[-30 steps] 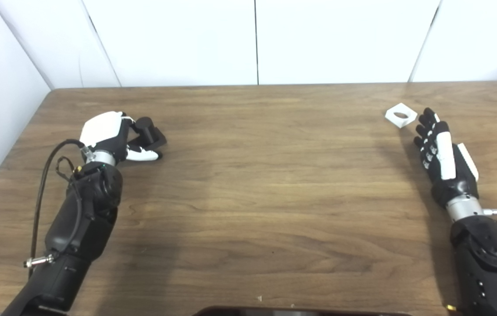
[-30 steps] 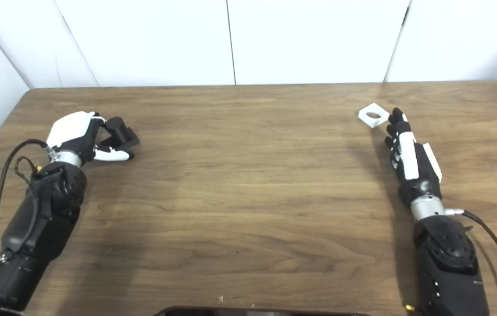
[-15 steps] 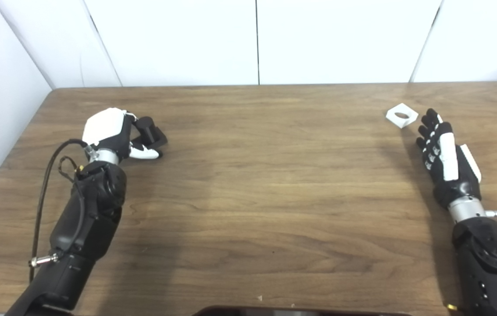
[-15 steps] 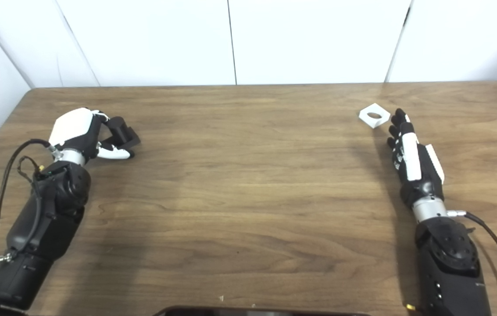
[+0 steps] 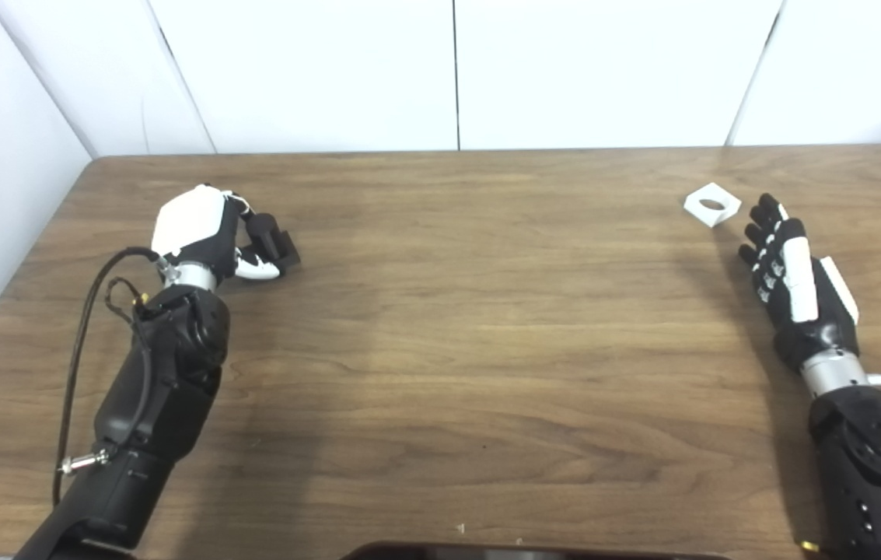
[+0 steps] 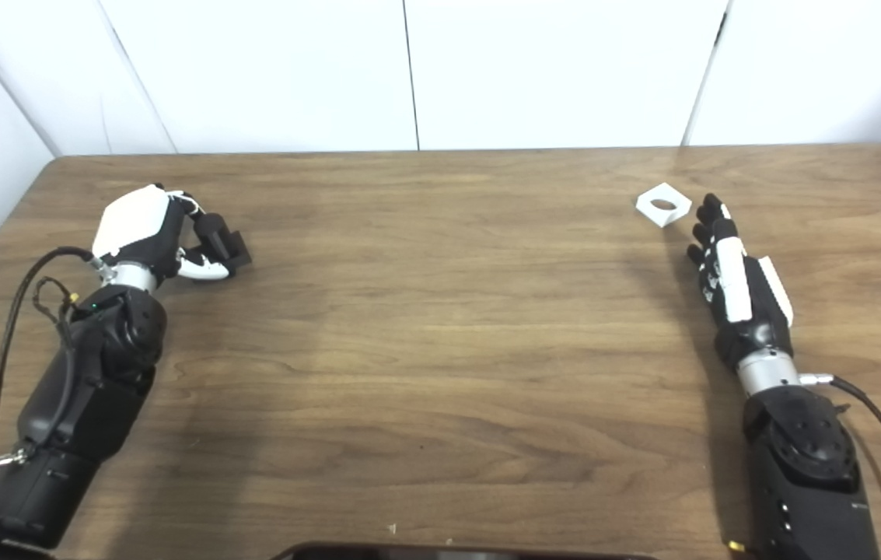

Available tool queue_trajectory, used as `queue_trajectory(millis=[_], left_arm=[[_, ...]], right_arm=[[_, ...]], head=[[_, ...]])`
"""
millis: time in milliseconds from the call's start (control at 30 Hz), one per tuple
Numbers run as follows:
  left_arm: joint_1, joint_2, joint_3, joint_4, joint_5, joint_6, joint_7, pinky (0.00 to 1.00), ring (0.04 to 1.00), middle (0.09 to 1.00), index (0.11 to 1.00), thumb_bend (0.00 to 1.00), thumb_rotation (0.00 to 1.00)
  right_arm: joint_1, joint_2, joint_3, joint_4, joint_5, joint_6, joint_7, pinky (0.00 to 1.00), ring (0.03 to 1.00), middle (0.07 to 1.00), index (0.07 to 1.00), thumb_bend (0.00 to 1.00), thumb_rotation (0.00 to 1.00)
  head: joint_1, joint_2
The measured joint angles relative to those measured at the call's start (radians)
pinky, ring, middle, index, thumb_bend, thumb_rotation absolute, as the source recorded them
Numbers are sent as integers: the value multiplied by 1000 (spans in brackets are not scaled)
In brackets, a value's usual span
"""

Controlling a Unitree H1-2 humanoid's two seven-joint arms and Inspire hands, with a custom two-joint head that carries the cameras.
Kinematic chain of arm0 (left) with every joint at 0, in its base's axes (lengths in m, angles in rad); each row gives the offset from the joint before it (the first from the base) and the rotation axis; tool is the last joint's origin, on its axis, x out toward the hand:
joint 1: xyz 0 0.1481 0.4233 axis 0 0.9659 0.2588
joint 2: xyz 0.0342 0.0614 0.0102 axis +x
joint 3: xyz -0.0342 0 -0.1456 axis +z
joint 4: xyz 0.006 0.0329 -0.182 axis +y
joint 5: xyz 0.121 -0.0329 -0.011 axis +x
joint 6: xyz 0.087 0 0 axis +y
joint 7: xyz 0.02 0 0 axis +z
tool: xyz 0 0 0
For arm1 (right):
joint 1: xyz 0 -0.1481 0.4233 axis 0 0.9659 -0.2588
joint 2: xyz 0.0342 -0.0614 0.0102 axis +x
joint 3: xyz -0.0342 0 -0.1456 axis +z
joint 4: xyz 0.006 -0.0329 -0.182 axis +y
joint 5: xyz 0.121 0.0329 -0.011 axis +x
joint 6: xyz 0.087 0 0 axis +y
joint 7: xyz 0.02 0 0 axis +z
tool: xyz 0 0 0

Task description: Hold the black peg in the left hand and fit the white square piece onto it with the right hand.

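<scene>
A: Okay, status on my end. Left hand point(image 5: 195, 233) is at the far-left part of the desk point(image 5: 456, 327), fingers point(image 5: 257, 268) curled around the black peg point(image 5: 269, 239). Peg base looks like it sits on the desk surface; can't tell if it's lifted at all.

B: Grip solid?

A: Fingers wrap the upright post and the thumb comes in under it from the near side. I read that as closed on the peg. Contact points are partly hidden by the white back of the hand.

B: Right side?

A: Right hand point(image 6: 735, 276) is flat and stretched out, fingers point(image 6: 708, 222) straight and a little apart, holding nothing. Fingertips point toward the white square piece point(image 6: 663, 204).

B: Touching it?

A: No, there's a gap. Piece lies flat on the desk just beyond the fingertips, a little to their left, round hole facing up.

B: Peg to piece?

A: Well apart, opposite sides of the desk, bare wood between them.
</scene>
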State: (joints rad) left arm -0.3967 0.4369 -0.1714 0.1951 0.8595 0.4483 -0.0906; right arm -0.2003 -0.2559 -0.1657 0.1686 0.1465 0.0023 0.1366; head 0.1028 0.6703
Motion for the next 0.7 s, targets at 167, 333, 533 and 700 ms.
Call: queue_trajectory(millis=[167,333,533,700], left_arm=[[0,1,-4,0,0,-1,4,1000,1000,884,491,516,66],[0,0,-2,0,-11,-4,10,1000,1000,872,490,517,63],[1,0,-1,0,-32,-4,18,1000,1000,874,489,520,62],[2,0,-1,0,-38,-4,23,1000,1000,869,488,523,61]], right_arm=[[0,0,-1,0,0,0,-1,1000,1000,1000,1000,640,1000],[0,-1,-4,0,8,2,1,1000,1000,1000,1000,646,1000],[-1,-4,-5,5,19,2,2,1000,1000,1000,1000,644,1000],[-2,-5,-5,6,19,1,2,1000,1000,1000,1000,655,1000]], head=[[0,0],[2,0],[3,-2],[5,-2]])
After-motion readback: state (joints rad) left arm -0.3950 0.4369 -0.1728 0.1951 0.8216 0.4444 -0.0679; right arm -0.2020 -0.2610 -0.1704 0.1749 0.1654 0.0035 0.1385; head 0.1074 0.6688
